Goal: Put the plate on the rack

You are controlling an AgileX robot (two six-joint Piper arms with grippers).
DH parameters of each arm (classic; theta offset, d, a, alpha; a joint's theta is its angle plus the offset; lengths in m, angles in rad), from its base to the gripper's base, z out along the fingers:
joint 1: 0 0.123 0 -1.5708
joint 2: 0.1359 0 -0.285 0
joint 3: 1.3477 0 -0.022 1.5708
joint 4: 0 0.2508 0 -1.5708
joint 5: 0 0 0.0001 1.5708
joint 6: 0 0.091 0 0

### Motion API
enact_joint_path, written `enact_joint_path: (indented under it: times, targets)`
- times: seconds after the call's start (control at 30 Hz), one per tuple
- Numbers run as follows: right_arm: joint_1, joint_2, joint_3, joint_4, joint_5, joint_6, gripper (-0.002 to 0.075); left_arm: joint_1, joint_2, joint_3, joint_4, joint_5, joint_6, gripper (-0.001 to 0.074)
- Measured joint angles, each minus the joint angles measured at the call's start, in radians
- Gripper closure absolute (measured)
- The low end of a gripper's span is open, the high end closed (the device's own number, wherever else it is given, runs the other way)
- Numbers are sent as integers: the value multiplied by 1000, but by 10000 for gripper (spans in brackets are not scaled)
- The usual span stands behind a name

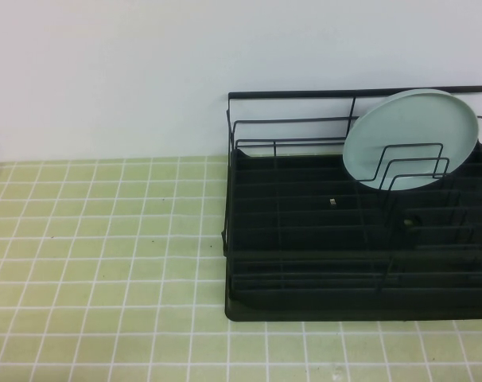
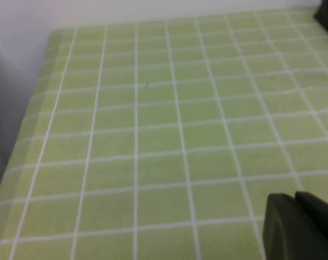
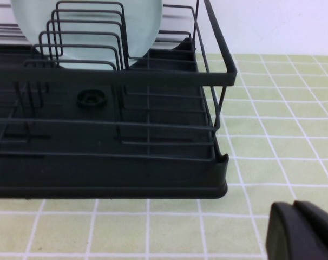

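The plate [image 1: 410, 139] is stood upright in the rack [image 1: 305, 263]. Closed and empty, the left claw [image 2: 295, 216] is held over worktop [image 1: 106, 255] away from the rack, the right claw [image 3: 296, 227] near its corner.

High camera above rack [image 1: 352, 306], right wrist low beside it, left over table [image 2: 153, 135]

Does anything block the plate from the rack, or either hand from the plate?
Nothing visible. The plate already stands in the rack's rear wire slots. The left hand, shut, hovers over the tiled table; the right hand, shut, near the rack's corner.
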Motion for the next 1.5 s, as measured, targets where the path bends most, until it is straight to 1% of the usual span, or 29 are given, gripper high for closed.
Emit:
enact_joint_path:
  times: [0.23,0.53,1.5]
  targets:
    - [0,0,0,0,0,-25,727,0,-114,0,-104,63,35,735]
    - [0,0,0,0,0,-25,727,0,-144,0,-103,74,52,735]
    - [0,0,0,0,0,-30,727,0,-143,0,-101,73,52,735]
